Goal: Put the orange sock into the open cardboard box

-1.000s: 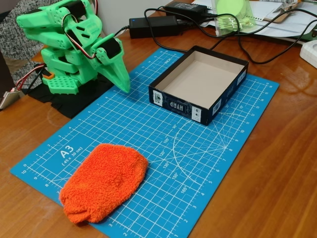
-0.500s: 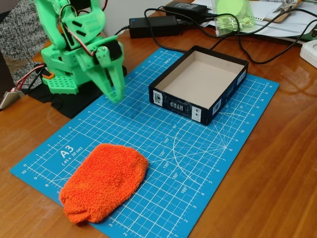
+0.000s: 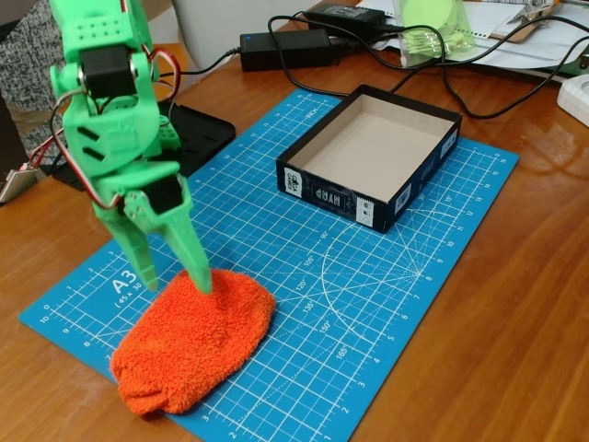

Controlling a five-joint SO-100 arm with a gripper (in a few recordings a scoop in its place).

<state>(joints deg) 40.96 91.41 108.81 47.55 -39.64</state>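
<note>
My green pincer point(image 3: 175, 281) is spread wide, fingers pointing down at the far end of the orange sock point(image 3: 195, 339). The sock lies flat on the blue mat point(image 3: 368, 304). The open cardboard box point(image 3: 370, 155) sits well apart, farther back on the mat.

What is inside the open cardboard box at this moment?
Nothing: the open cardboard box shows only its plain beige floor. Its near wall hides a narrow strip of floor. The orange sock lies on the blue mat.

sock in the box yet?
No, the orange sock lies on the blue mat, apart from the empty open cardboard box.
</note>
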